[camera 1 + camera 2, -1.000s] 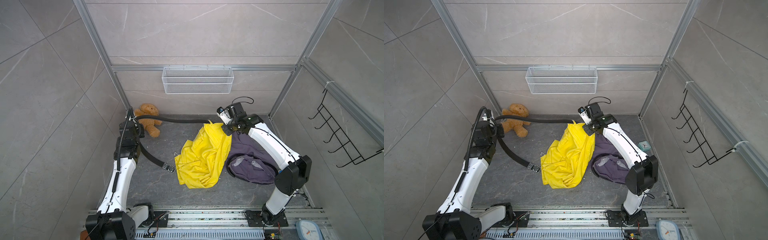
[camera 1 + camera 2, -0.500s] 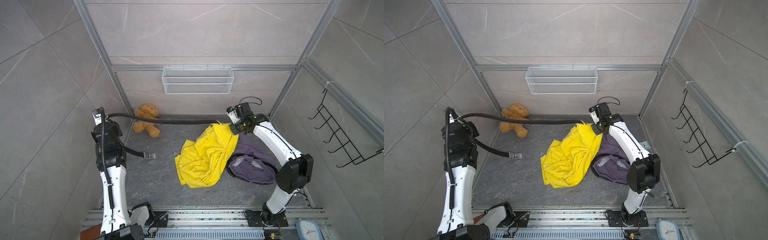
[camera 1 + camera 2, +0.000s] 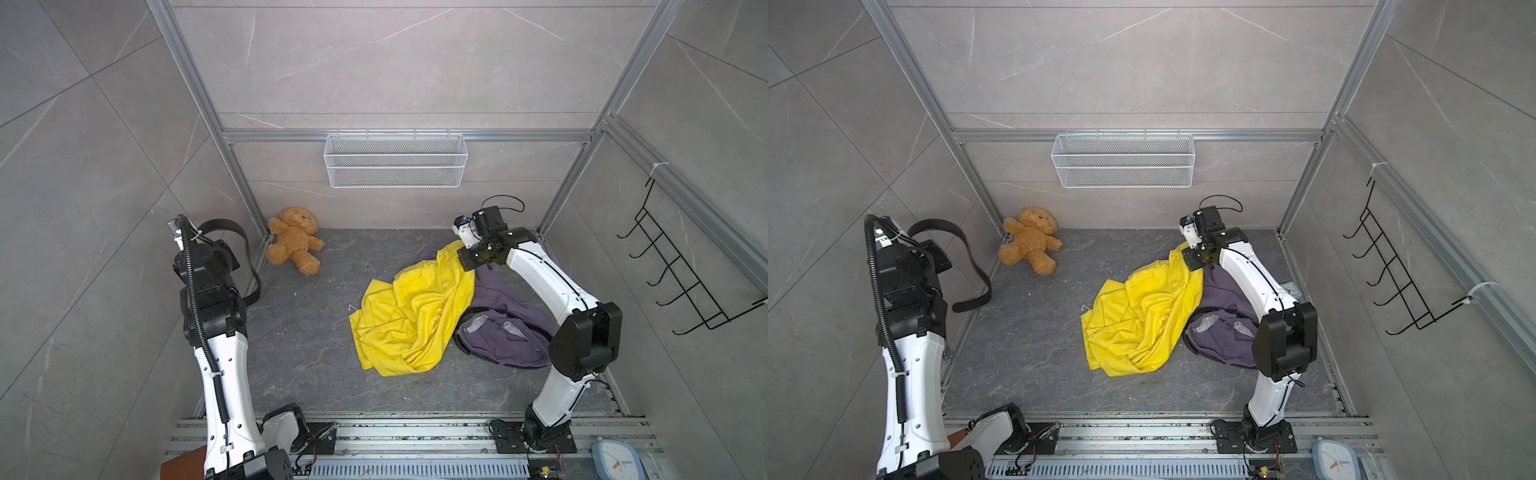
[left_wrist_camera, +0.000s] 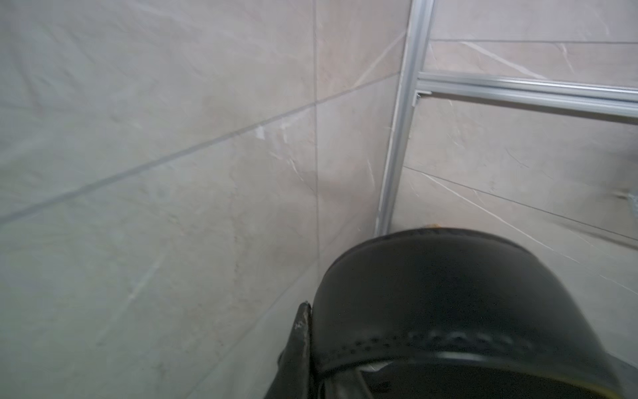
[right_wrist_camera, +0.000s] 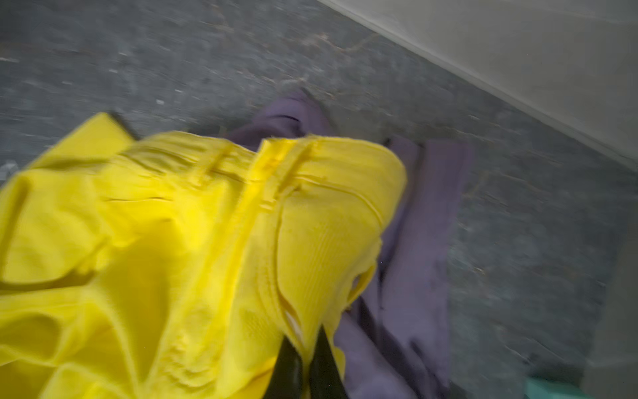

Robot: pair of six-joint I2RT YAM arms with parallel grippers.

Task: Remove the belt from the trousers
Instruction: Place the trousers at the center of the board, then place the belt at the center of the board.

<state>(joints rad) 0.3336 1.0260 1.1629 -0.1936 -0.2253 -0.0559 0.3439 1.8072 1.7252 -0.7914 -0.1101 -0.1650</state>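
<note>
The black belt [image 3: 253,286] [image 3: 978,270] hangs clear of the trousers beside the left wall, looping down from my left gripper [image 4: 312,331], which is shut on it. In the left wrist view the belt [image 4: 448,293] arches right in front of the camera. The yellow trousers [image 3: 415,316] [image 3: 1142,316] lie crumpled mid-floor. My right gripper [image 3: 457,247] [image 5: 305,342] is shut on their waistband [image 5: 310,193] and holds that end raised near the back wall.
A purple garment [image 3: 507,332] lies under and right of the trousers. A teddy bear [image 3: 295,245] sits in the back left corner. A wire basket [image 3: 395,166] hangs on the back wall and a black hook rack [image 3: 681,282] on the right wall.
My left arm swung left and up with the belt. The belt's far end slid out of the yellow trousers and now dangles by the left wall. My right gripper shifted slightly right, still holding the waistband.
</note>
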